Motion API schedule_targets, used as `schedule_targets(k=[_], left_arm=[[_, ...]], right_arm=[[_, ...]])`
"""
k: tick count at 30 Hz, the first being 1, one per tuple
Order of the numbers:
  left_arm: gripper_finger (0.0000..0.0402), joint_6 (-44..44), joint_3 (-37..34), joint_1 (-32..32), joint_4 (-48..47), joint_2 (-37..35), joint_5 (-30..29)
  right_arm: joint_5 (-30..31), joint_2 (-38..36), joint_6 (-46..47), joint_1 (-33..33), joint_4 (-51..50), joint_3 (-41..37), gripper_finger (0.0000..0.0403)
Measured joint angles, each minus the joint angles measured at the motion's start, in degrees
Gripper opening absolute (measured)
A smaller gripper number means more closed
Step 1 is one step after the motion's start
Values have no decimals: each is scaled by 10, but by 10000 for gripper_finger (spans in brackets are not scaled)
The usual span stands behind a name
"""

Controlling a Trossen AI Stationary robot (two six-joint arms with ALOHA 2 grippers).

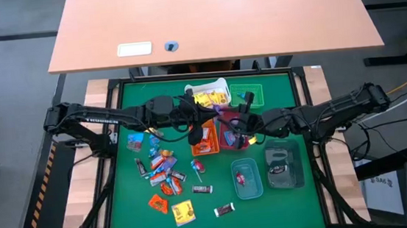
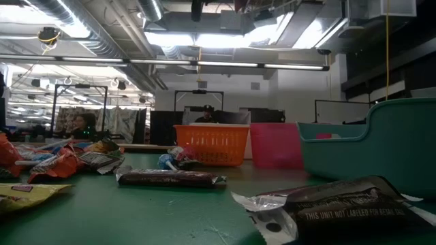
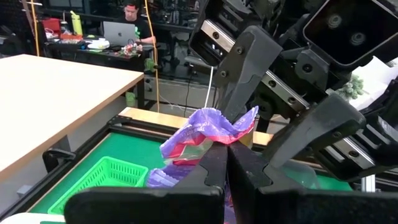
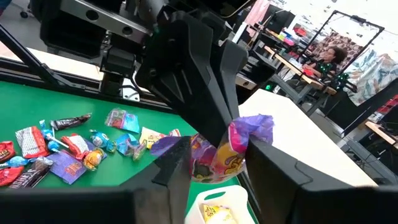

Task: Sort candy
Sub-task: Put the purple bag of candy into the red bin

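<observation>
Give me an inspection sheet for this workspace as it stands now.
Surface: green mat.
Job's things: loose candy on the mat's left; one purple-wrapped candy held in mid-air.
Clutter: bins: orange bin, green bin, teal bin.
Grippers: left gripper shut on the purple-wrapped candy; right gripper meets it, around the same candy.
Cables: cables by the table's right.
Surroundings: wooden desk; person at laptop.
</observation>
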Motion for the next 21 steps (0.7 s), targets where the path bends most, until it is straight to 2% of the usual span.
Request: schedule_targets(k=[10, 17, 21], left_arm=[[0, 0, 0, 0, -2, 0, 0], [0, 16, 0, 0, -5, 0, 0], [15, 42, 0, 0, -22, 0, -7]], right_arm=[[5, 0, -14, 0, -3, 0, 12], [2, 0, -14, 0, -9, 0, 25], [-1, 0, -14, 0, -50, 1, 13]])
